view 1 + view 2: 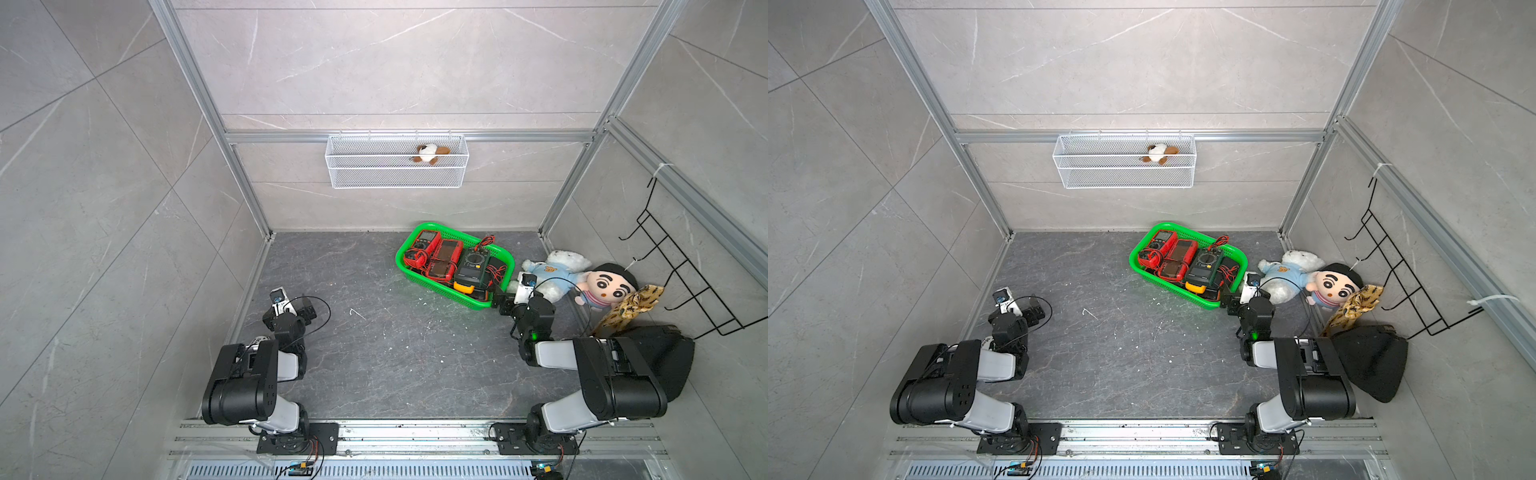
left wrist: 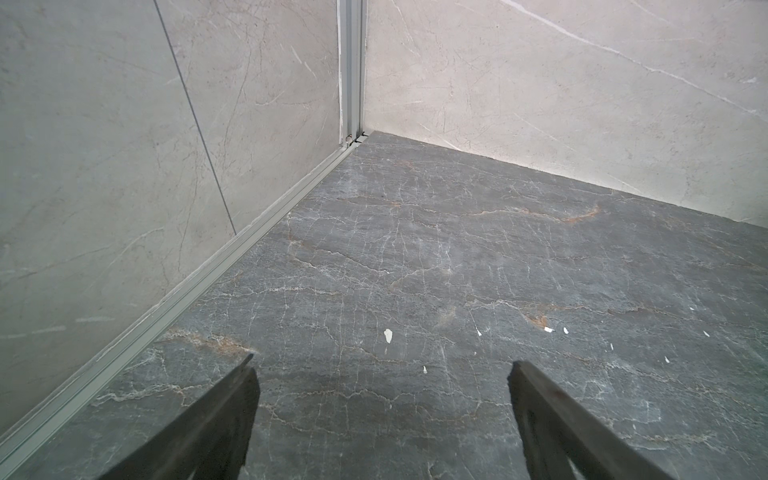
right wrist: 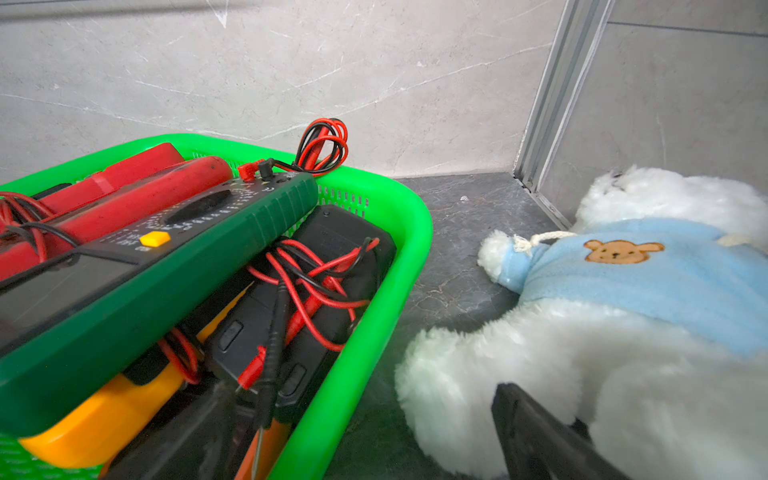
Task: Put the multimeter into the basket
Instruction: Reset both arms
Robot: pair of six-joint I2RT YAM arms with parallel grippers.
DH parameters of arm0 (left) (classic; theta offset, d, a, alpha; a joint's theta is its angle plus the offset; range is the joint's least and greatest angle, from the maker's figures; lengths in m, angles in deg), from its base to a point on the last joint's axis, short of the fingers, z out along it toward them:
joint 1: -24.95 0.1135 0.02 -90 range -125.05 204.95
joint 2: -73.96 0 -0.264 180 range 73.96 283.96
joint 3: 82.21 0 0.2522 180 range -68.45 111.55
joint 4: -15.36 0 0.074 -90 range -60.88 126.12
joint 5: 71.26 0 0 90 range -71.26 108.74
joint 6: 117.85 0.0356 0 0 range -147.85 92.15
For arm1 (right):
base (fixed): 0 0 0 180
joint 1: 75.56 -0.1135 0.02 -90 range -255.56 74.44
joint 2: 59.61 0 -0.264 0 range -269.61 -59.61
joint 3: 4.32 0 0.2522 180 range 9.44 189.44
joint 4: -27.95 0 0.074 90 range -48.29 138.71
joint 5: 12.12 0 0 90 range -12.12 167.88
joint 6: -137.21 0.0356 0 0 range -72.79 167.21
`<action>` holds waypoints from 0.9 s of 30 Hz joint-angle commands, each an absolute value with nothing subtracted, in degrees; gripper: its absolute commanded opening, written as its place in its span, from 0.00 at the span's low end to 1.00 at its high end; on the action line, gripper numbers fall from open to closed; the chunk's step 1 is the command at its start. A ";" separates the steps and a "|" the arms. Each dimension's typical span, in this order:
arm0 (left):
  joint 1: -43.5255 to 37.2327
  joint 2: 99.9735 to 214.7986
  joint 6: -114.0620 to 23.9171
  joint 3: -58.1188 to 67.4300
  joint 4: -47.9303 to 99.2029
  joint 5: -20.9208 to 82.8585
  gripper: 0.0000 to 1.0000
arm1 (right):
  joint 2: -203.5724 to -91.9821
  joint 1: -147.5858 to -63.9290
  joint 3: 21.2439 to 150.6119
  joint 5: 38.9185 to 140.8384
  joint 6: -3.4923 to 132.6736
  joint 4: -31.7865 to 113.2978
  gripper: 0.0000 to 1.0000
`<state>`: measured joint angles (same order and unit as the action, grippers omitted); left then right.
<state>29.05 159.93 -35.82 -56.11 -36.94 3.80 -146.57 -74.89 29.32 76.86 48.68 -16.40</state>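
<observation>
At the basket's near right corner the right pincer [image 1: 500, 300] sits low, jaws wide and empty. One finger is just beside the white plush bear [image 3: 623, 291]; the other seems to be over the basket [image 3: 417, 249] interior (blurred, hard to be sure), so the green wall would lie between them.

- Risk one: pulling back from here could hook that rim and drag or tip the basket.
- Risk two: loose red and black probe leads [image 3: 316, 286] lie tangled right by the inner finger — a snag could yank a meter out.
- Risk three: bear fur looks to be touching the outer finger and could get towed along.

The green multimeter [image 3: 166, 266] lies on top of the pile inside the basket, tilted, propped on a yellow multimeter [image 3: 104, 419] and a black unit. Its dial and yellow button face up. It looks perched, not seated — a bump could slide it toward the rim. Red multimeters [image 1: 448, 251] fill the rest of the basket. One lead coil [image 3: 322, 145] pokes up over the far rim. No meter shows on the worktop [image 1: 374, 353] outside, so I judge the placing done or nearly so.

The left pincer [image 2: 383, 361] is spread wide over bare worktop, holding nothing, well apart from the basket.
</observation>
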 commanded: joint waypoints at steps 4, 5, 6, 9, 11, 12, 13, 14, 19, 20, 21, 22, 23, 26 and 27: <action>28.73 159.80 -36.55 -56.47 -39.52 2.93 0.98 | -147.41 -75.02 27.81 83.25 44.99 -14.57 1.00; 28.73 159.78 -36.59 -56.48 -39.52 2.93 0.98 | -147.34 -75.00 26.06 87.16 43.30 -18.01 1.00; 28.73 159.83 -36.56 -56.42 -39.48 2.93 0.98 | -147.27 -74.95 23.97 88.51 42.72 -21.71 1.00; 28.73 159.83 -36.56 -56.45 -39.52 2.97 0.98 | -148.09 -74.91 20.77 89.44 42.45 -28.74 1.00; 28.73 159.83 -36.56 -56.45 -39.52 2.95 0.98 | -147.95 -75.02 21.44 84.45 44.16 -27.03 1.00; 28.73 159.83 -36.60 -56.47 -39.52 2.94 0.98 | -147.86 -74.99 22.27 82.41 44.95 -25.27 0.99; 28.73 159.82 -36.55 -56.43 -39.52 2.93 0.98 | -147.85 -74.98 23.54 81.24 45.54 -23.22 1.00; 28.73 159.83 -36.62 -56.45 -39.52 2.99 0.98 | -147.78 -74.95 24.74 81.22 45.62 -20.97 1.00; 28.73 159.80 -36.59 -56.46 -39.52 2.98 0.98 | -147.50 -74.96 26.73 82.73 45.09 -16.56 1.00; 28.73 159.75 -36.57 -56.47 -39.52 2.98 0.98 | -147.45 -74.96 26.83 82.71 45.10 -16.48 1.00; 28.73 159.82 -36.55 -56.44 -39.52 2.93 0.98 | -147.42 -74.96 26.83 82.54 45.10 -16.41 1.00; 28.73 159.78 -36.55 -56.45 -39.52 2.99 0.98 | -147.50 -75.00 26.84 82.21 45.25 -16.37 1.00; 28.73 159.82 -36.55 -56.47 -39.52 2.93 0.98 | -147.49 -74.97 26.97 81.63 45.57 -16.14 1.00; 28.73 159.83 -36.55 -56.47 -39.52 2.97 0.98 | -147.46 -74.95 28.10 78.03 46.96 -14.03 1.00; 28.74 159.75 -36.57 -56.43 -39.52 3.00 0.98 | -147.49 -74.91 28.88 76.95 47.26 -12.73 1.00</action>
